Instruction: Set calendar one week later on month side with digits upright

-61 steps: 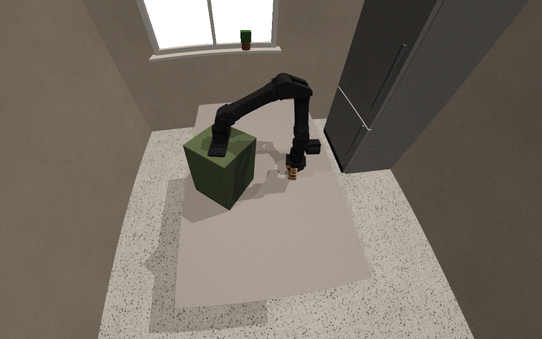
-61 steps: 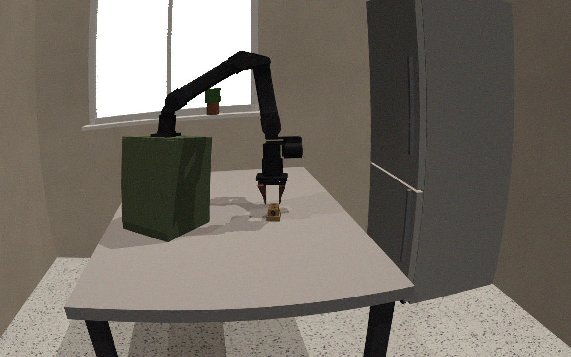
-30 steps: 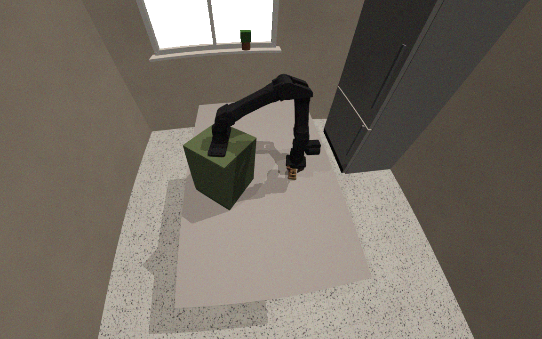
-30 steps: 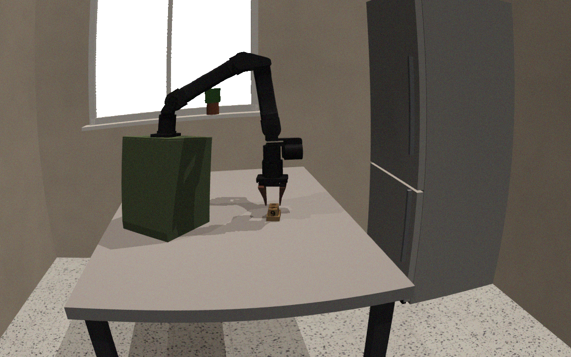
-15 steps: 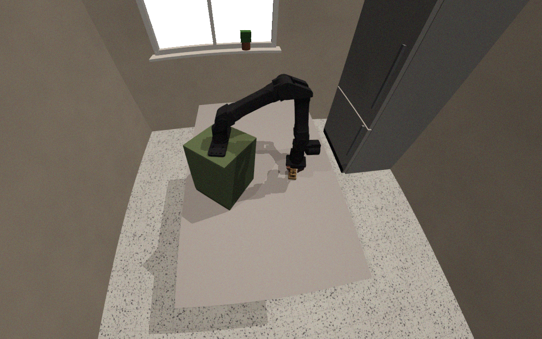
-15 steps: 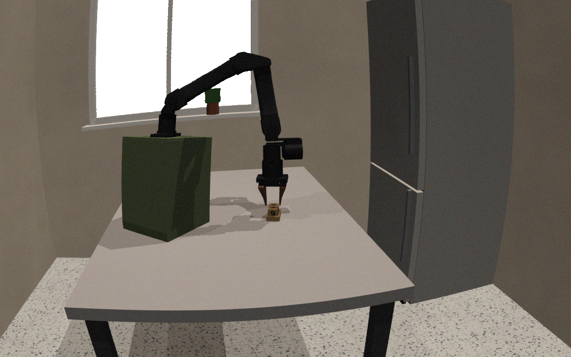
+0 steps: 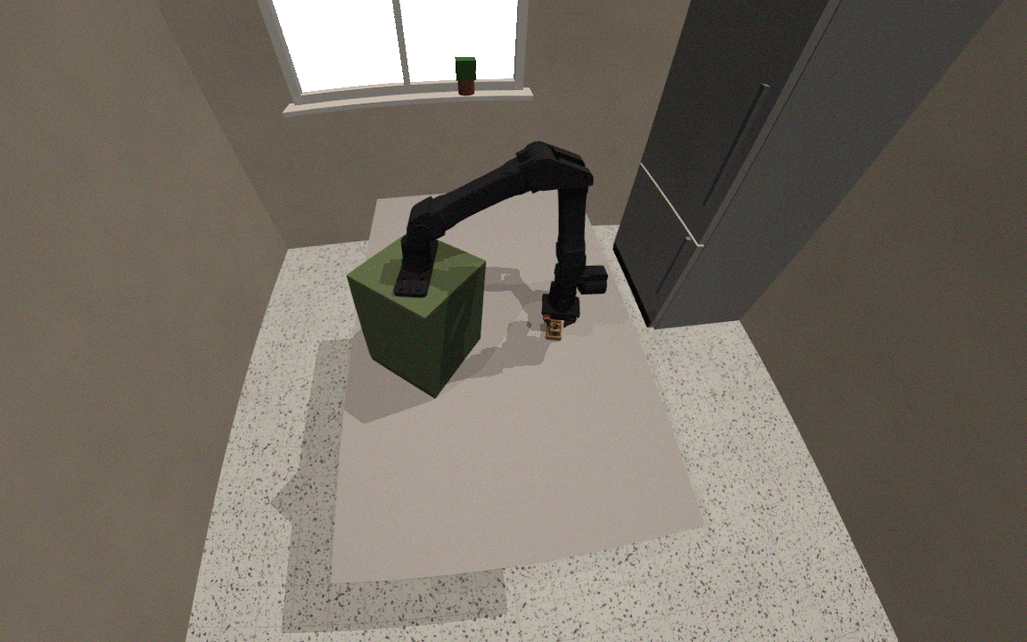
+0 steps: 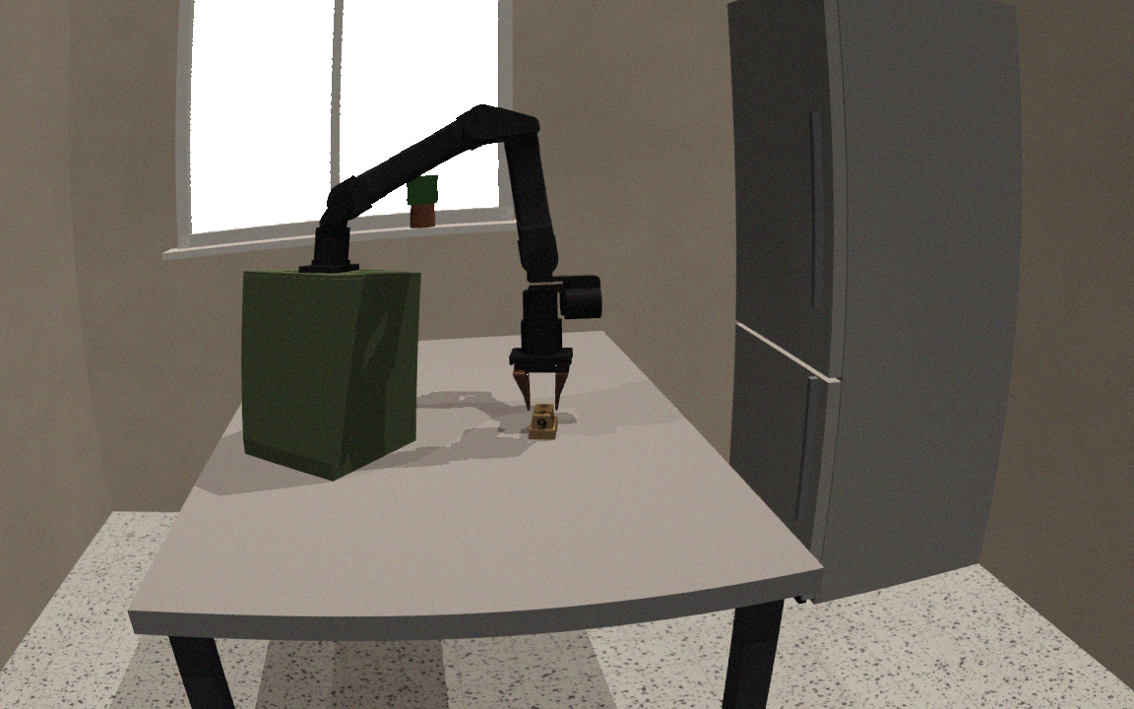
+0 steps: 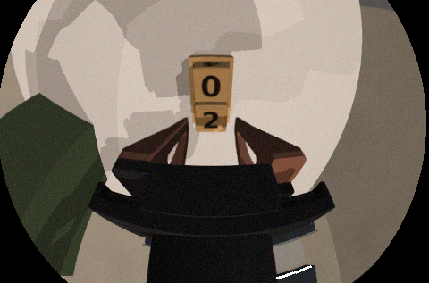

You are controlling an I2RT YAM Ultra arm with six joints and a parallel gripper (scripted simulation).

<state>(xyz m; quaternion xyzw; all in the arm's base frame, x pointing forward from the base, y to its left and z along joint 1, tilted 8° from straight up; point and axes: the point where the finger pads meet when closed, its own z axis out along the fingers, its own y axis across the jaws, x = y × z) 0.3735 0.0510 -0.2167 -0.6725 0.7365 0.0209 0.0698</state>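
Observation:
The wooden tray [image 7: 554, 338] [image 8: 541, 434] [image 9: 211, 57] lies on the table with its long side running away from the top and exterior views. Two wooden cubes stand in it in a row. The far cube [image 9: 211, 87] shows 0 on top. The near cube [image 8: 541, 422] [image 9: 211, 120] shows 2 on top in the wrist view, and its end face in the exterior view reads as 9. The side with the month's name cannot be made out. My gripper [image 7: 559, 321] [image 8: 543, 408] [image 9: 211, 122] is open and empty, pointing down just above the cubes, one finger toward each long side.
The green pedestal [image 7: 414, 343] [image 8: 297, 370] [image 9: 40, 162] bearing the arm stands on the table [image 7: 501, 479] [image 8: 466, 529], left of the tray. The grey fridge [image 7: 749, 176] [image 8: 914, 308] stands beyond the table's right edge. A potted plant [image 7: 465, 71] [image 8: 422, 198] stands on the windowsill.

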